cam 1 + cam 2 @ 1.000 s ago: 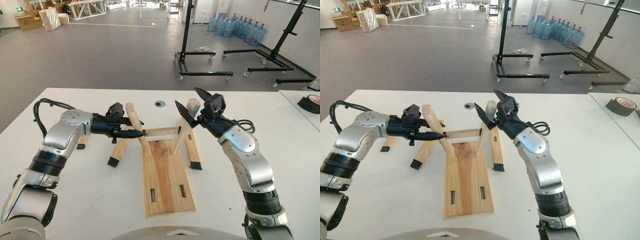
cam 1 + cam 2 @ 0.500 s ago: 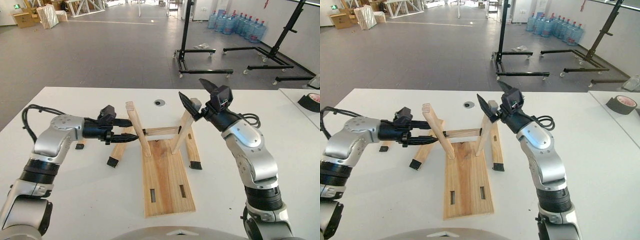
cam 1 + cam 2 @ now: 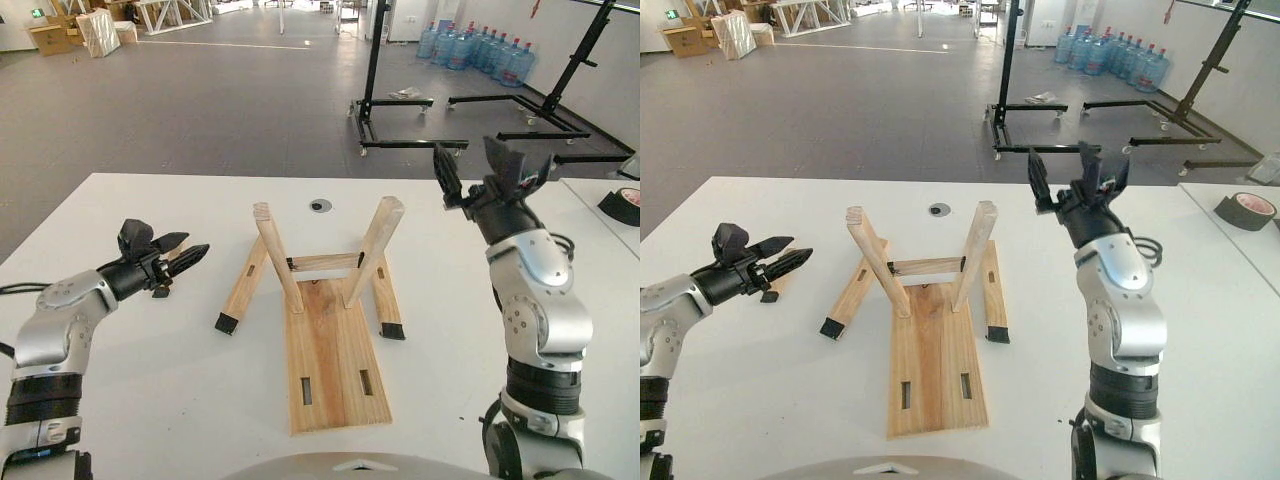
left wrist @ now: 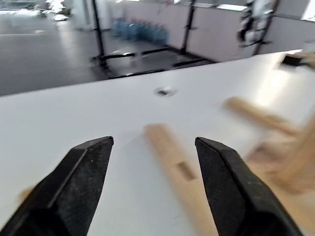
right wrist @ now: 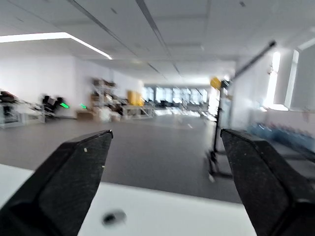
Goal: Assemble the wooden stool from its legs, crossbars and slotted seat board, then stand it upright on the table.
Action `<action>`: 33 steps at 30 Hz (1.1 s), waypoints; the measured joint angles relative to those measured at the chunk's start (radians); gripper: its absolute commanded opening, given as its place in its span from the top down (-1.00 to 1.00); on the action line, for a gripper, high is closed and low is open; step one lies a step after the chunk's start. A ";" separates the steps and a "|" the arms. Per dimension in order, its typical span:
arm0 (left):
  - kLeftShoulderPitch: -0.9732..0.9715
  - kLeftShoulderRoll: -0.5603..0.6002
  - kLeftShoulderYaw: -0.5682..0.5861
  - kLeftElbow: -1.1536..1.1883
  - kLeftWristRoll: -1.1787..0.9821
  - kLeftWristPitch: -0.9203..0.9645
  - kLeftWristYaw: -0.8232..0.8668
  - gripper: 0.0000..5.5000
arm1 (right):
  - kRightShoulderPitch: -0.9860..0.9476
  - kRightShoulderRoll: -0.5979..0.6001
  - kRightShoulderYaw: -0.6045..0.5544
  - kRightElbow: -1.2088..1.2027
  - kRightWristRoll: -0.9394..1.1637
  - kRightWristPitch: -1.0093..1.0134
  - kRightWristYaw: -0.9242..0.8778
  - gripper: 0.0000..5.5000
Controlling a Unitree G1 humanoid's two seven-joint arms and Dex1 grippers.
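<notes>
The slotted seat board lies flat on the white table. Two legs stand tilted from its far end, joined by a crossbar. Two more legs lie on the table beside them, black feet toward me. My left gripper is open, low over the table well to the left of the stool parts, holding nothing. The left wrist view shows its fingers spread, with a lying leg beyond. My right gripper is open and raised to the right of the legs.
A black tape roll sits at the table's far right edge. A small round hole marks the table behind the stool. A short black-tipped piece lies under the left gripper. Black rolling frames stand on the floor beyond.
Both grippers have pulled away from the stool parts: the left drew back to the left, the right rose and swung right. The two legs and crossbar stay standing on the board.
</notes>
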 measured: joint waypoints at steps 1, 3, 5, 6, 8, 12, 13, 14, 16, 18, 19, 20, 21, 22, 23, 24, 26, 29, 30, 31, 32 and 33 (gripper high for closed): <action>0.006 -0.020 -0.002 0.031 0.025 -0.031 0.036 -0.11 | 0.031 0.009 0.014 0.019 -0.019 -0.019 -0.007 -0.47; 0.010 -0.059 -0.003 0.101 0.073 -0.076 0.113 -0.11 | 0.097 0.041 0.044 0.046 -0.047 -0.048 -0.019 -0.47; 0.009 -0.079 0.000 0.152 0.104 -0.111 0.171 -0.11 | 0.150 0.070 0.072 0.057 -0.063 -0.068 -0.028 -0.47; 0.008 -0.085 0.003 0.184 0.120 -0.135 0.204 -0.11 | 0.182 0.084 0.093 0.060 -0.076 -0.083 -0.029 -0.47; -0.002 -0.086 0.010 0.238 0.148 -0.163 0.248 -0.11 | 0.225 0.105 0.117 0.066 -0.087 -0.100 -0.029 -0.47; -0.042 -0.088 0.014 0.307 0.171 -0.185 0.291 -0.11 | 0.258 0.122 0.134 0.070 -0.094 -0.117 -0.029 -0.47; -0.051 -0.089 0.012 0.323 0.176 -0.186 0.296 -0.11 | 0.261 0.124 0.137 0.071 -0.098 -0.117 -0.029 -0.47; -0.064 -0.091 0.006 0.347 0.184 -0.187 0.299 -0.11 | 0.261 0.124 0.139 0.071 -0.101 -0.117 -0.029 -0.47; -0.077 -0.092 -0.005 0.378 0.193 -0.187 0.298 -0.11 | 0.260 0.125 0.139 0.070 -0.101 -0.117 -0.028 -0.47; -0.083 -0.092 -0.012 0.418 0.202 -0.179 0.298 -0.11 | 0.259 0.125 0.138 0.068 -0.101 -0.115 -0.028 -0.47; -0.085 -0.092 -0.012 0.429 0.203 -0.176 0.297 -0.11 | 0.257 0.125 0.138 0.065 -0.101 -0.114 -0.027 -0.47; -0.094 -0.092 -0.012 0.437 0.204 -0.171 0.297 -0.04 | 0.255 0.125 0.139 0.063 -0.101 -0.112 -0.027 -0.47; -0.103 -0.092 -0.012 0.447 0.204 -0.164 0.298 -0.01 | 0.253 0.125 0.140 0.060 -0.101 -0.106 -0.026 -0.47; -0.106 -0.092 -0.012 0.452 0.202 -0.161 0.297 0.05 | 0.253 0.125 0.140 0.058 -0.101 -0.104 -0.026 -0.47; -0.107 -0.092 -0.010 0.453 0.201 -0.157 0.299 0.11 | 0.253 0.125 0.141 0.057 -0.101 -0.101 -0.026 -0.47; -0.102 -0.093 -0.008 0.448 0.199 -0.154 0.301 0.18 | 0.253 0.125 0.142 0.055 -0.101 -0.097 -0.025 -0.47; -0.079 -0.099 -0.006 0.423 0.193 -0.156 0.303 0.30 | 0.254 0.125 0.147 0.044 -0.101 -0.096 -0.025 -0.47; -0.057 -0.112 -0.004 0.400 0.189 -0.162 0.308 0.46 | 0.254 0.124 0.150 0.042 -0.101 -0.095 -0.024 -0.47; -0.053 -0.116 -0.004 0.394 0.189 -0.162 0.310 0.51 | 0.254 0.124 0.150 0.042 -0.101 -0.094 -0.024 -0.47; -0.051 -0.116 -0.004 0.391 0.189 -0.162 0.313 0.53 | 0.254 0.124 0.150 0.042 -0.101 -0.094 -0.023 -0.47; -0.048 -0.118 -0.003 0.387 0.189 -0.162 0.320 0.54 | 0.254 0.124 0.150 0.042 -0.101 -0.094 -0.023 -0.47; -0.046 -0.120 -0.002 0.384 0.189 -0.162 0.322 0.54 | 0.254 0.124 0.150 0.042 -0.101 -0.094 -0.023 -0.47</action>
